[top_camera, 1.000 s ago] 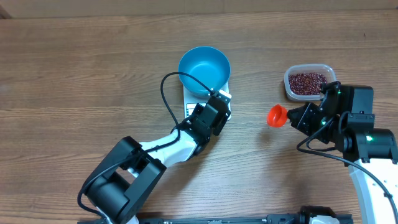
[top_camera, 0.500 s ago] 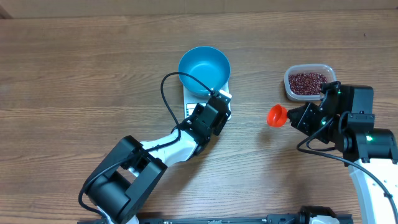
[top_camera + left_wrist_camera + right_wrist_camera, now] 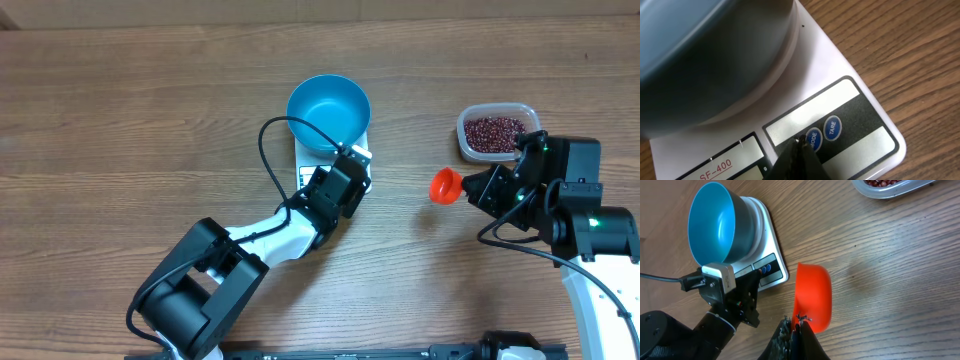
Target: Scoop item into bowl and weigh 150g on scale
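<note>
Overhead: round, deep, bright blue bowl [image 3: 328,112] seated on the far half of a small flat white rectangular kitchen scale [image 3: 304,166], on a brown wooden table [image 3: 120,120]. Left gripper [image 3: 352,165] over the scale's near edge, on the button panel side. Off to the right of the scale, well apart, right gripper [image 3: 470,187] pinching an orange plastic scoop [image 3: 445,186]. Beyond that, farther right of the scale, a clear rounded-rectangular plastic tub [image 3: 463,133] with the small dark red-maroon beans [image 3: 493,130] inside.

Left wrist: fingers pressed together into one dark point, set at the edge of the blue MODE button [image 3: 813,139], seemingly touching it, though contact hard to judge. Blue TARE button [image 3: 832,127] just beside. Bowl's grey-blue underside blurred, filling the top left.

Right wrist: jaws clamped tight on the scoop's handle end, cup tipped on its side above bare wood, right of the scale. Only the tub's rim and a few beans at the top edge.
</note>
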You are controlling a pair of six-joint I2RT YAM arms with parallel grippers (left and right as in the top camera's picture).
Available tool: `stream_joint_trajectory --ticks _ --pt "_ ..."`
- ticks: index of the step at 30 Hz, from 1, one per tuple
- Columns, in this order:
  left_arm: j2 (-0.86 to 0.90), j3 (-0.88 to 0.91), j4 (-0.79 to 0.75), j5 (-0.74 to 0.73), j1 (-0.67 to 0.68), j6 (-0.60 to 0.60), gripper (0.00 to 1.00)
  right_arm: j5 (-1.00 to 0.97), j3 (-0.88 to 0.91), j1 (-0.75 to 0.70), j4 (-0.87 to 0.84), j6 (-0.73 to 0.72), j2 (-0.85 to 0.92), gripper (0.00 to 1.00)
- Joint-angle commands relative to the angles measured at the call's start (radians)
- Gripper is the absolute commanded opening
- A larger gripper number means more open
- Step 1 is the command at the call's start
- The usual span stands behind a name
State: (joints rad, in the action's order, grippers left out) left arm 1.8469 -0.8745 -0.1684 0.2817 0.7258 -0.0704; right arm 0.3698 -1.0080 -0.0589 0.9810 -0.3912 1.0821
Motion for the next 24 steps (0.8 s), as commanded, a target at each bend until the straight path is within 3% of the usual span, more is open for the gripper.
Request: stream_joint_trajectory --ticks 1,24 --pt "0.018 0.008 0.000 0.014 -0.006 0.010 0.04 0.006 -0.033 -0.004 -0.006 0.007 -0.016 0.04" --pt "0.029 0.008 -0.012 0.014 -0.008 0.011 0.04 0.006 -0.033 -0.004 -0.006 0.007 -0.016 0.04"
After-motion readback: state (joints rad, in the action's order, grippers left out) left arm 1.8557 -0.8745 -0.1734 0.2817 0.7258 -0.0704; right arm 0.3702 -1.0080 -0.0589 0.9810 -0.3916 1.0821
